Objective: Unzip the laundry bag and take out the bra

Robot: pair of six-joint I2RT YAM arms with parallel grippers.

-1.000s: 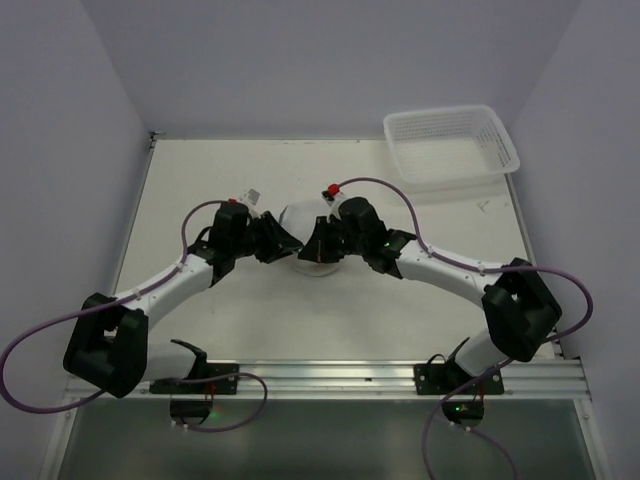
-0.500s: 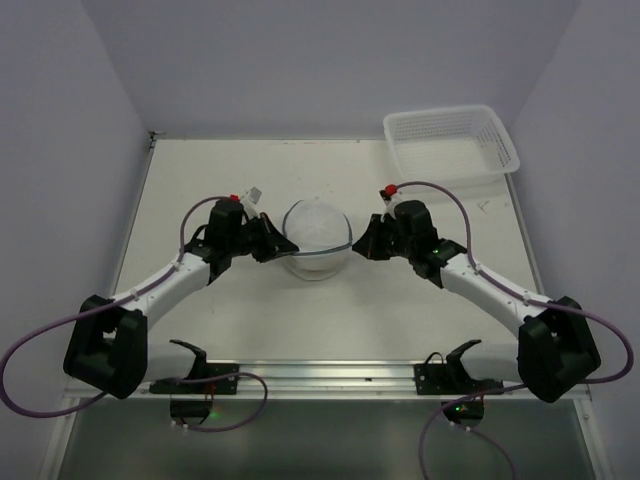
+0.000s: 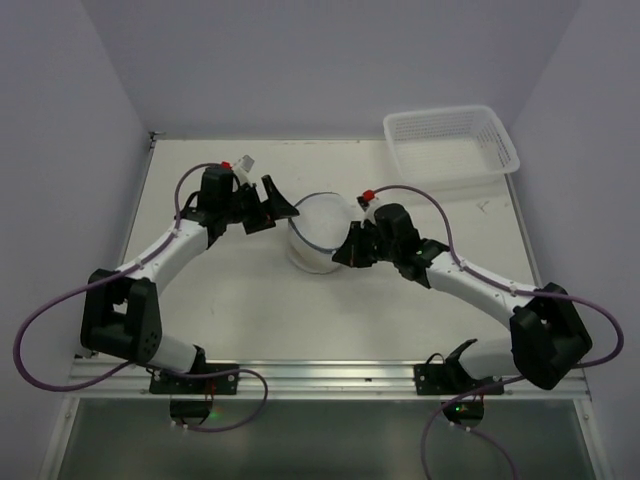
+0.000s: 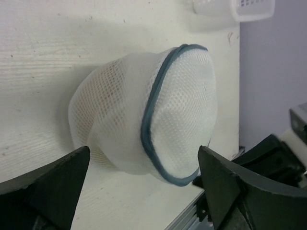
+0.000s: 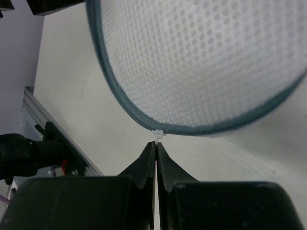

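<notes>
The right end effector [image 5: 156, 145] is pressed fully together, and the small white zipper pull [image 5: 157, 135] sticks out from between its tips, so it appears to have the tab pinched. That grip sits at about 5 o'clock on the laundry bag [image 3: 320, 232] in the top view. It is low on the rim, where the dark blue-grey zipper [image 5: 192, 132] curves round. Holding the pull there makes sense: a tug along the rim would run the slider and start the opening.

The left end effector [image 3: 272, 207] is spread wide and has hold of nothing. It hangs at about 10 o'clock of the bag, just beside it but apart from it, with the mesh dome framed between its 2 fingers in the left wrist view. From that side it is probably placed to brace or clamp the fabric, so the bag does not slide when the zipper is drawn.

The bag stands near the middle of the table [image 3: 240, 300], on its base with the zipper ring round its top. The zipper looks closed all the way round. Its mesh hides the contents, and no bra can be made out.

The white lattice basket [image 3: 500, 140] sits at 1 o'clock, well apart, and nothing shows inside it.
</notes>
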